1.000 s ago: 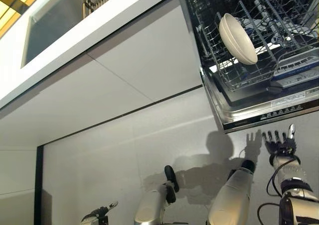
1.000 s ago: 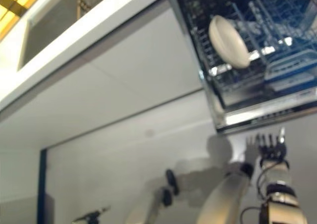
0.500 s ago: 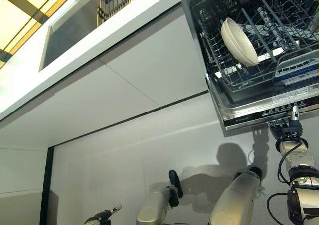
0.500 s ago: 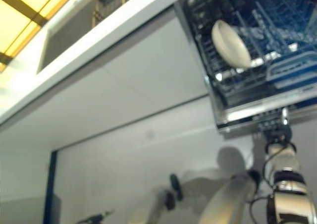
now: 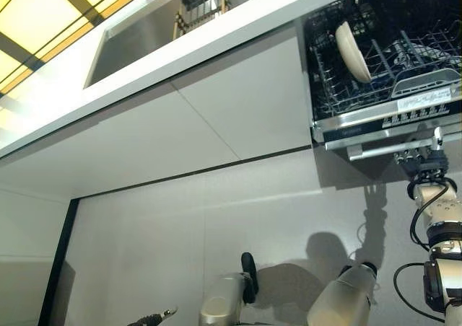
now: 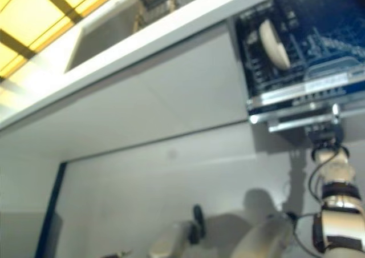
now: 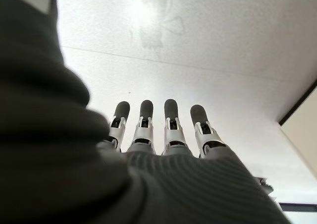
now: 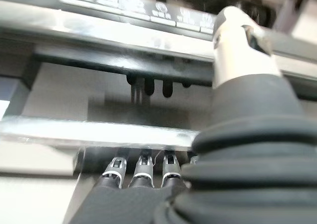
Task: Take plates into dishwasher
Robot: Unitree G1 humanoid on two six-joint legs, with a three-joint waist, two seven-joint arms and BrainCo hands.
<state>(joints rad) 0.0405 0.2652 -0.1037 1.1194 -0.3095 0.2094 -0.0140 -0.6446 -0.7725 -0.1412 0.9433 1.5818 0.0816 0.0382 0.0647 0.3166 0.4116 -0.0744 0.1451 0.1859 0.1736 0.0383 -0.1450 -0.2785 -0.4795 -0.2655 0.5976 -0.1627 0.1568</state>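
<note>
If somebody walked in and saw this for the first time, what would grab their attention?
Most likely the open dishwasher at upper right, its dark wire rack holding one pale plate on edge. Just below it, the right hand reaches up under the door's silver handle bar, fingers tucked beneath it. Across the top left runs a white counter with a steel sink.
</note>
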